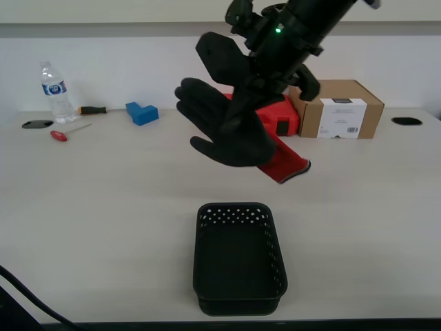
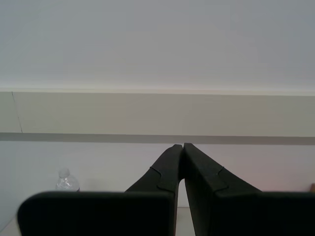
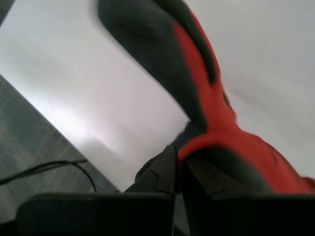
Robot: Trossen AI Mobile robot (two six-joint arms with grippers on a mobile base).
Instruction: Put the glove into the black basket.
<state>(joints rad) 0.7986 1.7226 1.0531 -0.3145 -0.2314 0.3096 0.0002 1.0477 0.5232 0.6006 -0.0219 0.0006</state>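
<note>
Gripping the glove [image 1: 231,131] in my first tool [image 3: 179,155], high above the black basket [image 1: 238,298]

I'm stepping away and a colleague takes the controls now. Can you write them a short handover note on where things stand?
First hand: shut on the glove, holding it in the air above the table, behind and above the black basket in the exterior view.
Second hand: shut, empty, pointing toward the wall; not seen in the exterior view.
Black basket: on the table near the front edge, nothing visible in it.
Done: glove picked up and lifted.
Left: bring the glove over the basket, lower it, open the first hand, pull back.
</note>
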